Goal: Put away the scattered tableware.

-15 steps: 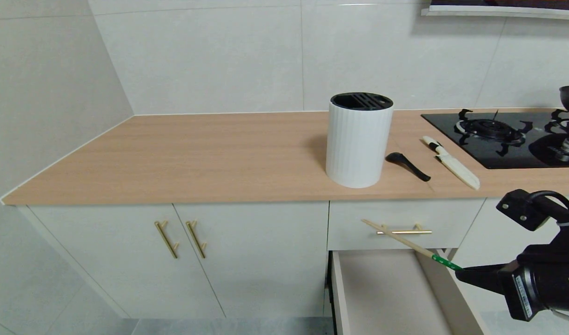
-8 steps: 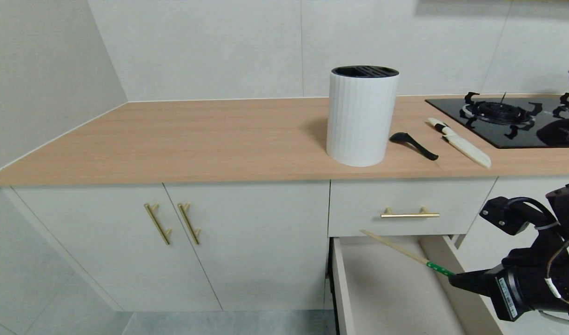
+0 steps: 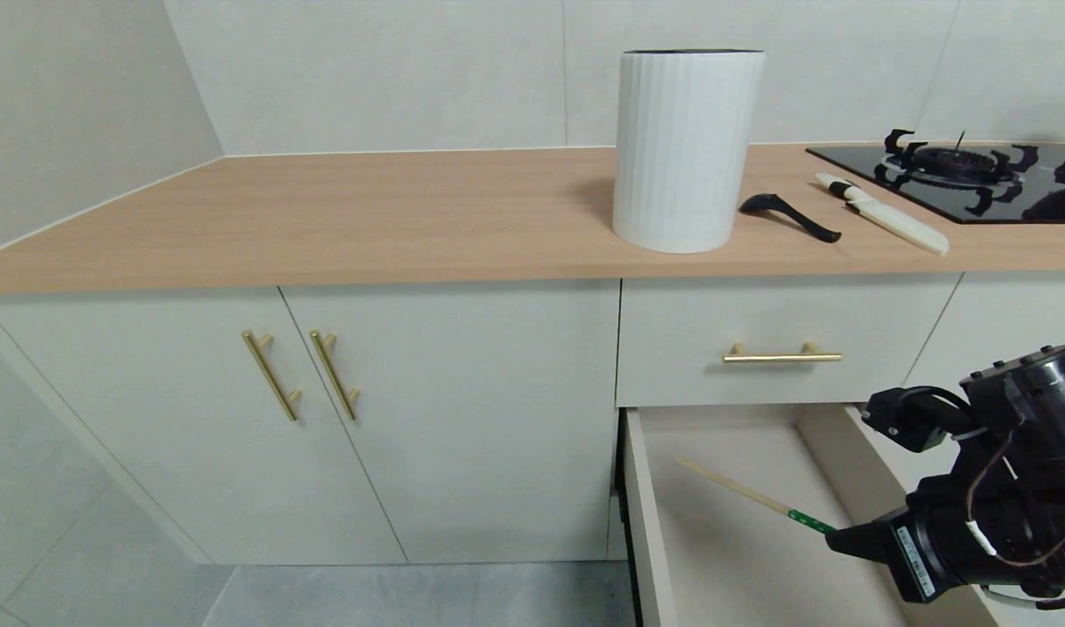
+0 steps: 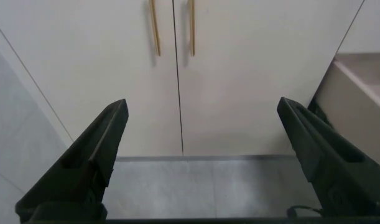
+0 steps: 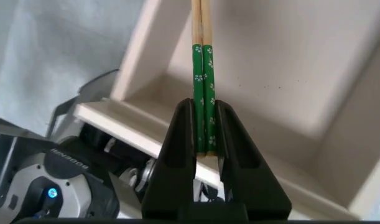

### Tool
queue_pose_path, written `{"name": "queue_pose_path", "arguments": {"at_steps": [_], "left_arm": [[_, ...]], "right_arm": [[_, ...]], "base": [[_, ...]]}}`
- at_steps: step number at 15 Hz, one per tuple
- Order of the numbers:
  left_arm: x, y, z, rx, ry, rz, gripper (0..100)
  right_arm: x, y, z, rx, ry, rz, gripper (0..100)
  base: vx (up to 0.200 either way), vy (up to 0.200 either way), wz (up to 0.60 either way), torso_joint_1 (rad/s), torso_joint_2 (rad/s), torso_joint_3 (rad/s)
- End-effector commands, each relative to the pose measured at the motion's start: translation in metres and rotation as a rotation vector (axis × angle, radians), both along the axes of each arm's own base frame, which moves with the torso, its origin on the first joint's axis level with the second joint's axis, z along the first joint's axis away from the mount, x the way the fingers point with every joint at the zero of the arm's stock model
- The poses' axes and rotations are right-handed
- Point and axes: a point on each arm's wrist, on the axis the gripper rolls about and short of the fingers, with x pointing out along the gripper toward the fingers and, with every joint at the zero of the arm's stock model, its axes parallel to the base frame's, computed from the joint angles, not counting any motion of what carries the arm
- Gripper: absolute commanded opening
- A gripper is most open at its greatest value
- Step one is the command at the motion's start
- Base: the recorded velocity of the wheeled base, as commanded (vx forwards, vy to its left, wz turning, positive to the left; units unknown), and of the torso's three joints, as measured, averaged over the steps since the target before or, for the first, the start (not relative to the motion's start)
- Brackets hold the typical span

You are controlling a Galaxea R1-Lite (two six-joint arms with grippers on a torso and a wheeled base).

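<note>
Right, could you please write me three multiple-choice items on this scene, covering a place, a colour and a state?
1. Where are the chopsticks?
A. on the countertop
B. over the open drawer
C. on the hob

2. What colour are their gripped ends?
A. red
B. green
C. black

3. The left gripper is:
A. open
B. shut
C. shut on a knife

Answers: B, the right gripper holds them above the drawer; B, green bands show at its fingers; A, its fingers stand wide apart.

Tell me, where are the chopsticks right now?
In the head view the chopsticks are low on the right, clamped in the right gripper and pointing over the open drawer.
</note>
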Motion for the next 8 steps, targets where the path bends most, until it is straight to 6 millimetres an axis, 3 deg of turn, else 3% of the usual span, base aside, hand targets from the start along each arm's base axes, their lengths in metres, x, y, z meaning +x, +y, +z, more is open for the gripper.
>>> {"name": "queue_pose_path", "arguments": {"at_steps": [1, 4, 8], "left_arm": [[0.0, 0.0, 0.0001, 0.0, -0.001, 0.0, 100], [0.0, 0.0, 0.0001, 0.0, -0.001, 0.0, 100], [0.0, 0.0, 0.0001, 0.0, -0.001, 0.0, 100]], "right_arm": [[0.006, -0.0018, -0.0055, -0.011, 0.024, -0.018, 0], [0.0088, -0.0017, -0.0081, -0.012, 0.028, -0.023, 0], [0.01, -0.0012, -0.0094, -0.015, 0.033, -0.023, 0]], "base": [[0.0, 0.0, 0.0, -0.144, 0.45, 0.315], [0.0, 0.0, 0.0, -0.11, 0.41, 0.292], [0.0, 0.0, 0.0, -0.021, 0.09, 0.051]]}}
